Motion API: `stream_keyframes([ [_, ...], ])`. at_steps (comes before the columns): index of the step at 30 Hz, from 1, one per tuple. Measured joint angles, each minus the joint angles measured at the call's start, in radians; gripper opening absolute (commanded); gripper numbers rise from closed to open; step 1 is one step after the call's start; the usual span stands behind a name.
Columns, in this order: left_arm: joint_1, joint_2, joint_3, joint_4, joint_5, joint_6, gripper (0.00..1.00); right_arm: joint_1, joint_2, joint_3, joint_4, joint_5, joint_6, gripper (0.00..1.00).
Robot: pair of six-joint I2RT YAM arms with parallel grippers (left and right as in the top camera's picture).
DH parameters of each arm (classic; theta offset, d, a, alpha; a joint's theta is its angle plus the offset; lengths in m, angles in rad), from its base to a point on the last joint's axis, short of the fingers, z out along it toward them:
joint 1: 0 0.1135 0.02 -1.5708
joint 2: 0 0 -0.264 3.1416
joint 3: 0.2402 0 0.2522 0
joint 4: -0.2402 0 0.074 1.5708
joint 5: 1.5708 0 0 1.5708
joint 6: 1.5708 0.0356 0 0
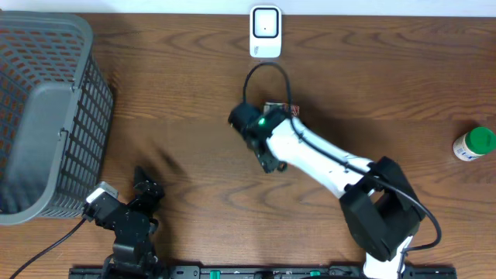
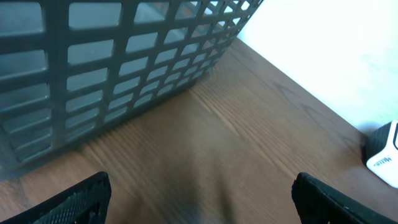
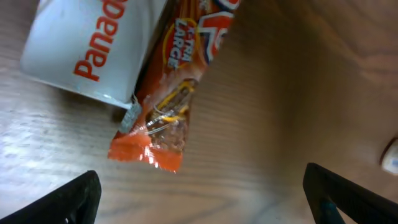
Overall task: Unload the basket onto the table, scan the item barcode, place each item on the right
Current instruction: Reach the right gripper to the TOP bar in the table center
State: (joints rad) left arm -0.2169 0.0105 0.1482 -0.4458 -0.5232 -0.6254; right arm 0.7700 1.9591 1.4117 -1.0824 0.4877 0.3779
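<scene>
White box (image 3: 81,37): red "Panad", cut off by frame. Orange wrapper (image 3: 177,81): "X-TRA LARGE", partly legible.

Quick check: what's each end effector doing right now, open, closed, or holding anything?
Left end effector: open, empty, facing the basket.
Right end effector: open, empty, near the orange snack packet.

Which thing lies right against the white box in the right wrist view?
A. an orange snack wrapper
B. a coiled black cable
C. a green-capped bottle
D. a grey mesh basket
A: the orange snack wrapper lies flat on the wood with its long edge against the side of the white box.
</scene>
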Motion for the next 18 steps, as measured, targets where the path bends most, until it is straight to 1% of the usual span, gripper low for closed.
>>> stream_keyframes([
  [5,0.0,0.0,0.0,0.0,0.0,0.0,0.93,0.048,0.0,-0.086,0.098,0.084,0.001,0.99],
  [10,0.0,0.0,0.0,0.0,0.0,0.0,0.93,0.053,0.0,-0.13,0.195,0.118,-0.008,0.99],
  [18,0.0,0.0,0.0,0.0,0.0,0.0,0.93,0.053,0.0,-0.193,0.301,0.147,-0.105,0.99],
])
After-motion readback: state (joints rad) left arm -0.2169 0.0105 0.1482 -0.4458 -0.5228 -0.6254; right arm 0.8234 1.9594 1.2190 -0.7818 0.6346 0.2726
